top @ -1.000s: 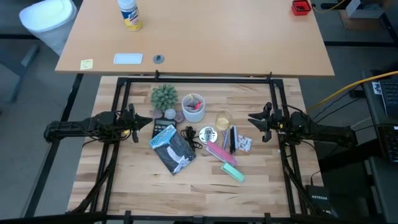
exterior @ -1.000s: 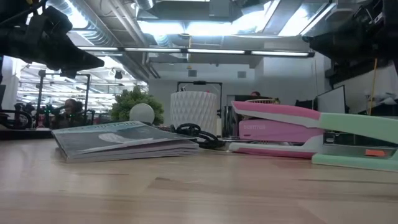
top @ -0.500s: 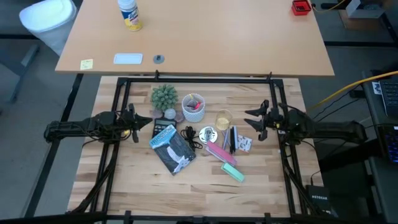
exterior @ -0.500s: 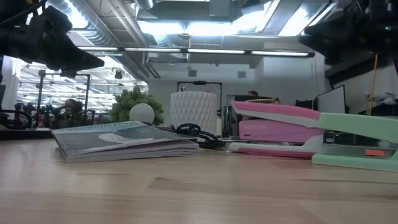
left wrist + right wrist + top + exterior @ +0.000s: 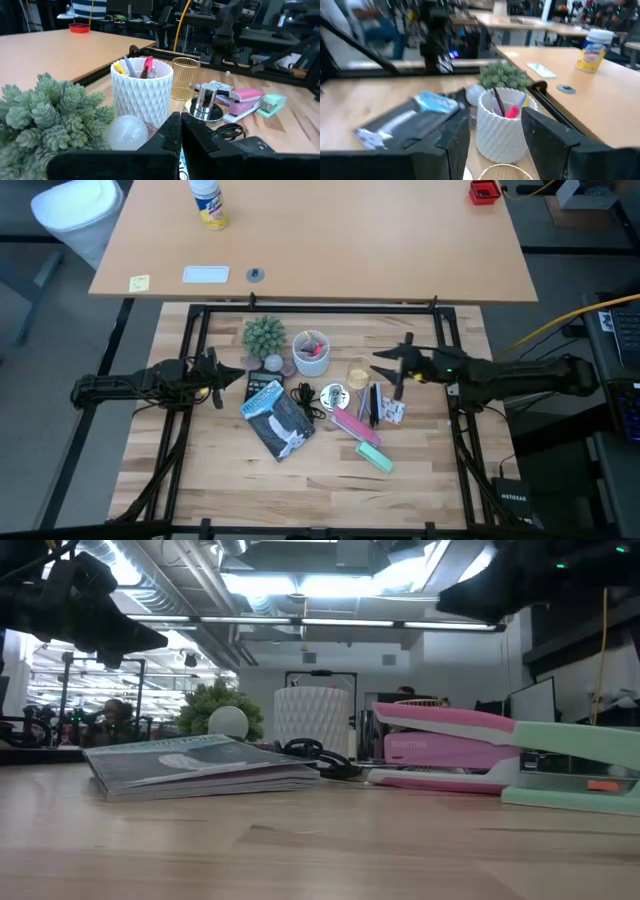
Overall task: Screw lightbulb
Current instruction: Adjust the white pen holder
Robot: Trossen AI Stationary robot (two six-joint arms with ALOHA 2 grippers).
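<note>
Near the middle of the high view, a cluster of small items sits on the wooden table (image 5: 200, 470). The lightbulb (image 5: 273, 363), a small round white globe, lies at the cluster's upper left, touching the base of a small green plant (image 5: 263, 335) and just beside a white textured cup (image 5: 311, 353) holding pink and yellow items. In the left wrist view the lightbulb (image 5: 128, 131) rests between the plant and the cup, close ahead of that arm's fingers.

At centre left of the high view, the left gripper (image 5: 238, 373) hovers just left of the cluster, its fingers closed together and holding nothing; the left wrist view shows the two dark tips pressed side by side. At centre right, the right gripper (image 5: 387, 369) reaches in above a clear amber-tinted glass (image 5: 359, 370), fingers partly open and empty; the right wrist view shows a gap between them.

Lower in the cluster lie a booklet (image 5: 277, 418), a coiled black cord (image 5: 303, 397), a pink stapler (image 5: 351, 425) and a mint-green stapler (image 5: 376, 457).
</note>
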